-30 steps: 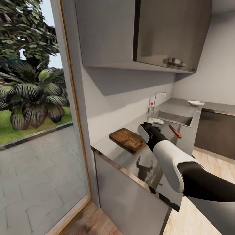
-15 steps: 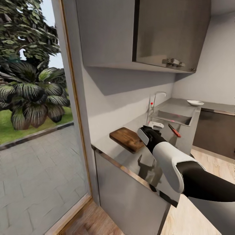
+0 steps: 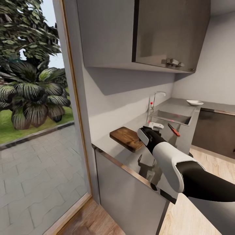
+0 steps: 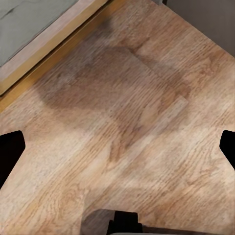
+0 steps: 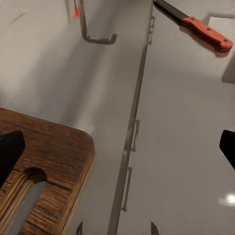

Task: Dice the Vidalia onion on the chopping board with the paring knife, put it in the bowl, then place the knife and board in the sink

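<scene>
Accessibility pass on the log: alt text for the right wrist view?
A brown wooden chopping board with a handle slot lies on a grey countertop. A red-handled knife lies farther along, apart from the board, with a chrome tap beyond.

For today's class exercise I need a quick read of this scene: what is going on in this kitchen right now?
A robot stands at a grey countertop with its right gripper held above it, beside a wooden chopping board. It holds nothing. The red-handled knife lies further along the counter, next to the sink and clear of the board. A white bowl sits beyond the sink. The left wrist view shows wooden floor. No onion is on the board, so cutting has not begun.
</scene>
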Tool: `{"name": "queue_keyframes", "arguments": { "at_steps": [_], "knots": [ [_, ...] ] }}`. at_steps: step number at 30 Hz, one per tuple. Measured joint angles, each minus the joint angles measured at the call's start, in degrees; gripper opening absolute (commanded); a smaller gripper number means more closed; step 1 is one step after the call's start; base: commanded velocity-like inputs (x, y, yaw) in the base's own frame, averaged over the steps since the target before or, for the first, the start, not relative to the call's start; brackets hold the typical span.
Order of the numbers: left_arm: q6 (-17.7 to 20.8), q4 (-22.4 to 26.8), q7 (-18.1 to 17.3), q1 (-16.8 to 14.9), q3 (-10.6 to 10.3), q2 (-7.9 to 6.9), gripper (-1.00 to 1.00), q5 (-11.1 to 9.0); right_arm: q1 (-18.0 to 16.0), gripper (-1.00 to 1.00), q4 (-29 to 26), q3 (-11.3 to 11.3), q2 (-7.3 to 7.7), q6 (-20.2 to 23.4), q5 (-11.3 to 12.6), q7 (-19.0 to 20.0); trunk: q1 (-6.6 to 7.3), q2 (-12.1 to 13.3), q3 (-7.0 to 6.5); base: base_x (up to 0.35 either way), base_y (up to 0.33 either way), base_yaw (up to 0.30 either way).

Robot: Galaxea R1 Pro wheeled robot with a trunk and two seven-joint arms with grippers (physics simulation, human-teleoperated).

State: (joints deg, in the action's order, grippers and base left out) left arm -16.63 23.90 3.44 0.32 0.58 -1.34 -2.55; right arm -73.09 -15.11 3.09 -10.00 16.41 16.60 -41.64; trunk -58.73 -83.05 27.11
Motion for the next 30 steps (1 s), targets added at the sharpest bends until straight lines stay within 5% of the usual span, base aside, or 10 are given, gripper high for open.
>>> {"name": "queue_keyframes", "arguments": {
  "at_steps": [30],
  "knots": [
    [0.00, -0.06, 0.00, 0.00, 0.00, 0.00, 1.00, -0.01, 0.08, 1.00, 3.42, 0.08, 0.00, -0.12, 0.21, 0.78, 0.00, 0.00, 0.00, 0.000, 0.020, 0.000]
  ]
}}
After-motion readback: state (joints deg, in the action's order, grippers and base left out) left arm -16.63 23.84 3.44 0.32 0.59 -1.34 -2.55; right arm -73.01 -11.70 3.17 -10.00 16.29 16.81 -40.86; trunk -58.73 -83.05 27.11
